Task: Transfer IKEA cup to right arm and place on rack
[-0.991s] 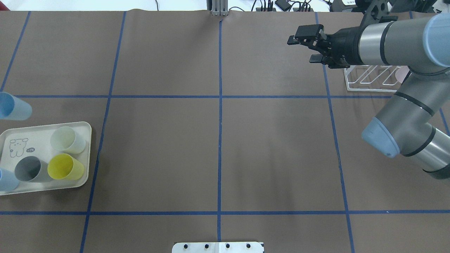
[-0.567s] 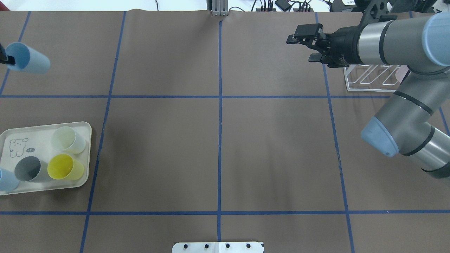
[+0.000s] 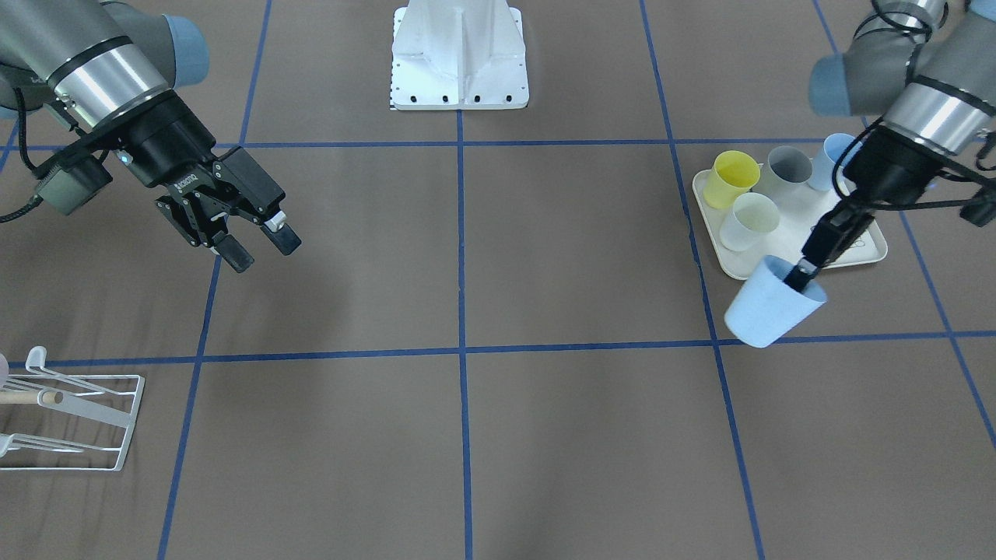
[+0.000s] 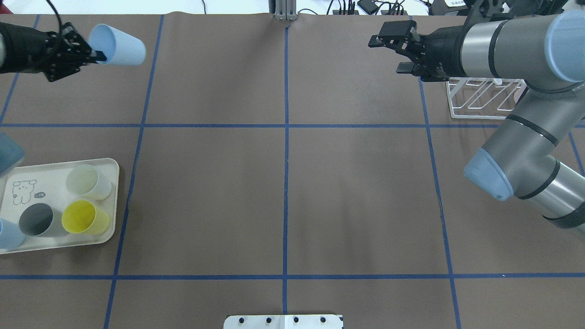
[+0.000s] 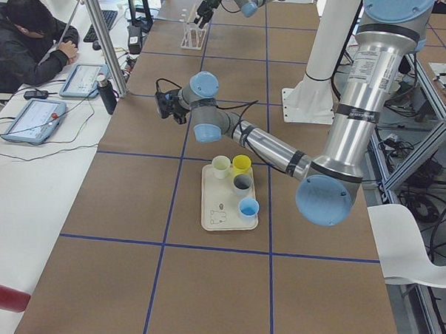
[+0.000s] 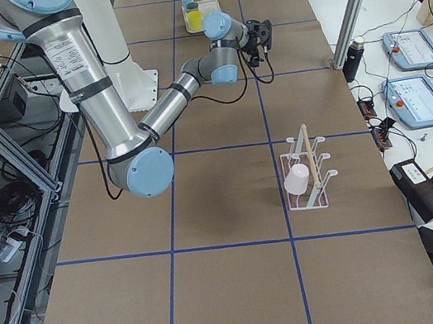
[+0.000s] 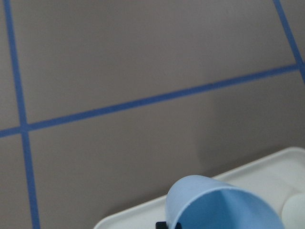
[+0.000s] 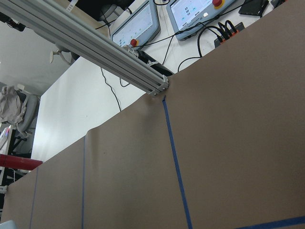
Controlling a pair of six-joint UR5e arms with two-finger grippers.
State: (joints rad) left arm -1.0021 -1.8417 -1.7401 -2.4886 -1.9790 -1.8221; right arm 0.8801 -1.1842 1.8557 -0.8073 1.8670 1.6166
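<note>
Overhead exterior view first: the left hand (image 4: 93,55) is clamped on the rim of a light-blue cup (image 4: 119,45), with one finger reaching inside the mouth (the front-facing view shows that finger plainly). The cup juts out from the fingertips, tilted, with its mouth toward the hand and its base pointing away. It is held in the air over the far left part of the brown worktop (image 4: 283,192).

Well apart, across the worktop, the right hand (image 4: 388,55) hangs with its fingers spread and nothing between them, pointing toward the cup's side. Near its wrist the white wire rack (image 4: 477,98) stands on the worktop, and in the exterior right view a pale cup (image 6: 296,180) rests on it.

By the left edge, a cream tray (image 4: 45,176) carries a yellow cup (image 4: 84,217), a grey cup (image 4: 39,219), a pale-green cup (image 4: 87,182) and a second blue cup (image 4: 9,233).
</note>
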